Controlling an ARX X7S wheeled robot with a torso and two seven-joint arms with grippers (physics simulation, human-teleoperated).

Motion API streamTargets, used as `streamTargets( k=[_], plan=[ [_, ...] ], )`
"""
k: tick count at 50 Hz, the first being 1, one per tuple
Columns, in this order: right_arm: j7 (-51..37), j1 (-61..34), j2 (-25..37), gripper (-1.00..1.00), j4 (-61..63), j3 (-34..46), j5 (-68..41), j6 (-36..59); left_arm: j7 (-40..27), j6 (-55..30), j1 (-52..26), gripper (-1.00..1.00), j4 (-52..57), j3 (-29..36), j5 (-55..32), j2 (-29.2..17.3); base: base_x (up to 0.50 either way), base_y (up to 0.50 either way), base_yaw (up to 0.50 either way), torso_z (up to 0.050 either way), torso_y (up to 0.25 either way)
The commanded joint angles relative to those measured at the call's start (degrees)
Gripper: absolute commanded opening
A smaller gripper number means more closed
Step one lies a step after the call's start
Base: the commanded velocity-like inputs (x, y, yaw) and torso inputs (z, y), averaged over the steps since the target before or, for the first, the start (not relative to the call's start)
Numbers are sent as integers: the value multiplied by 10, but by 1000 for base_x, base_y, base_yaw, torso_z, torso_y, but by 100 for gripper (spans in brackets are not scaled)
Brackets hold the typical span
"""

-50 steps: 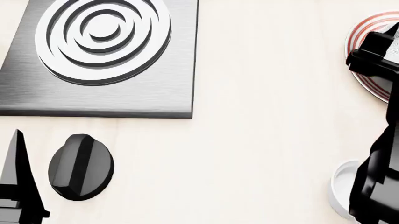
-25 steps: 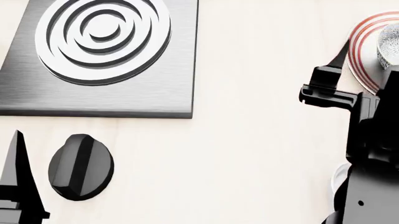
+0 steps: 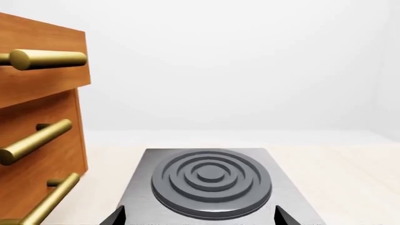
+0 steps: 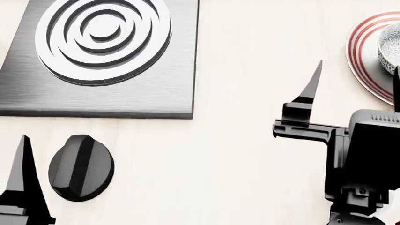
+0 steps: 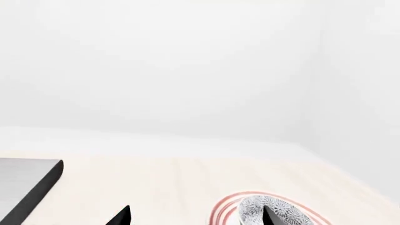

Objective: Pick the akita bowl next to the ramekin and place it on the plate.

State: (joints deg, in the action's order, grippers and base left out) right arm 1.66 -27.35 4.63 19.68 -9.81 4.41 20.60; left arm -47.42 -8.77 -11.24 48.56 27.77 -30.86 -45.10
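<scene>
Your small deep bowl with the dense grey-black speckle pattern (image 4: 390, 47) sits on the round white plate with red rings (image 4: 362, 56) at the far right edge of the head view, partly cut off by the frame. Your right gripper (image 4: 356, 79) is near it but apart from it, with its fingers spread wide and nothing between them; one pointed black finger (image 4: 311, 86) stands over bare countertop, the other just shows at the frame edge by the bowl. In the right wrist view the speckled bowl (image 5: 269, 211) rests inside the red-ringed plate (image 5: 225, 208), seen behind the right-hand fingertip. Your left gripper shows only one black finger (image 4: 22, 187) at the lower left of the head view, beside a black oval knob (image 4: 81, 167), and its wrist view shows two tips set well apart. Behind the knob lies a brushed grey metal burner plate with raised concentric rings (image 4: 103, 35) on the pale wooden countertop (image 4: 250, 140).
</scene>
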Motion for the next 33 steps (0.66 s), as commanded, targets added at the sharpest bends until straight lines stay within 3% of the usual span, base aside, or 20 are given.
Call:
streamTargets(
  k=[1, 33],
  plan=[
    [-2, 50, 1, 100, 66, 26, 26, -16, 11, -6, -2, 100, 8, -2, 6, 12, 0, 0, 0, 0, 0],
    [-11, 71, -3, 100, 244, 111, 6, 68, 6, -18, -11, 100, 22, 3, 0, 11, 0, 0, 0, 0, 0]
  ],
)
